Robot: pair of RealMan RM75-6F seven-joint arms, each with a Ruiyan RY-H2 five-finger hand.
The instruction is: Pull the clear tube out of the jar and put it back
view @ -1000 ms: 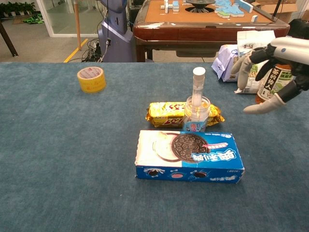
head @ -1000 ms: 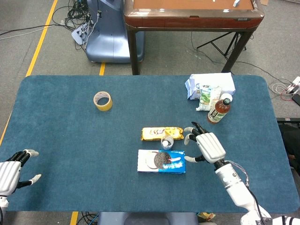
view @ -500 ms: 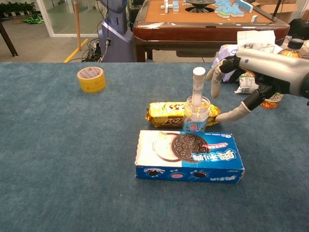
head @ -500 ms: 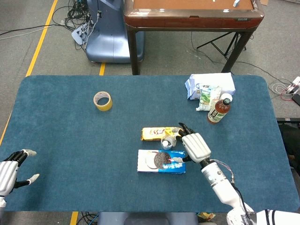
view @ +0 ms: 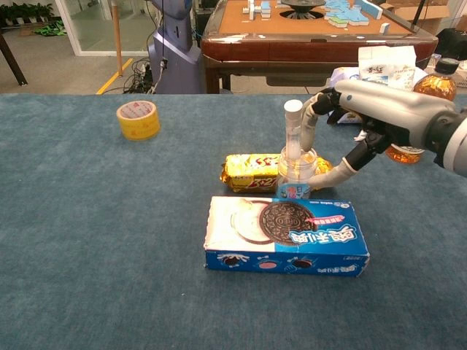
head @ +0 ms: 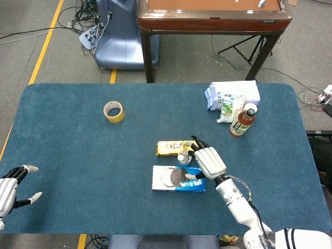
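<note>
A small clear jar stands mid-table between a yellow snack packet and a blue cookie box. The clear tube with a white cap sticks up out of it, leaning slightly left. My right hand reaches in from the right. One fingertip touches the tube at the jar's mouth, and the thumb lies low beside the jar. In the head view most of the jar shows just left of the right hand's fingers. My left hand hovers over the table's near left corner with fingers spread, holding nothing.
A yellow tape roll lies at the far left. A brown tea bottle and white snack bags sit at the far right. A wooden table stands beyond the blue tabletop.
My right hand has moved left from beside the bottle to the jar; a finger now meets the tube, which has tipped slightly left. The left hand has barely shifted.
</note>
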